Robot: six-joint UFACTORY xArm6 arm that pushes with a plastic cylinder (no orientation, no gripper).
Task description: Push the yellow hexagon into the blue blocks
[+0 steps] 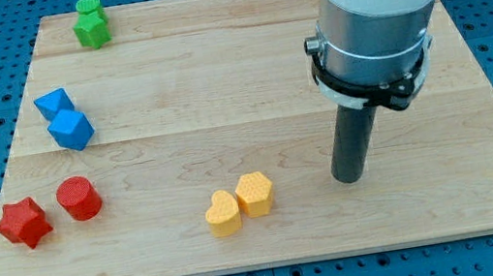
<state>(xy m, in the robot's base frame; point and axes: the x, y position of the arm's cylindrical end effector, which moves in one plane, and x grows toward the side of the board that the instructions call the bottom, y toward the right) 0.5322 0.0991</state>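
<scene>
The yellow hexagon (255, 193) lies near the board's bottom middle, touching a yellow heart (223, 212) on its left. Two blue blocks sit together at the view's left: a blue block (53, 102) above and a blue cube-like block (71, 130) just below it, touching. My tip (350, 178) rests on the board to the right of the yellow hexagon, about a block's width or more away, at the same height in the view. The blue blocks are far to the upper left of the hexagon.
A red cylinder (78, 198) and a red star (23, 222) sit at the lower left. Two green blocks (91, 24) stand at the top left. The wooden board (248, 79) lies on a blue pegboard; the arm's grey body (374, 11) overhangs the upper right.
</scene>
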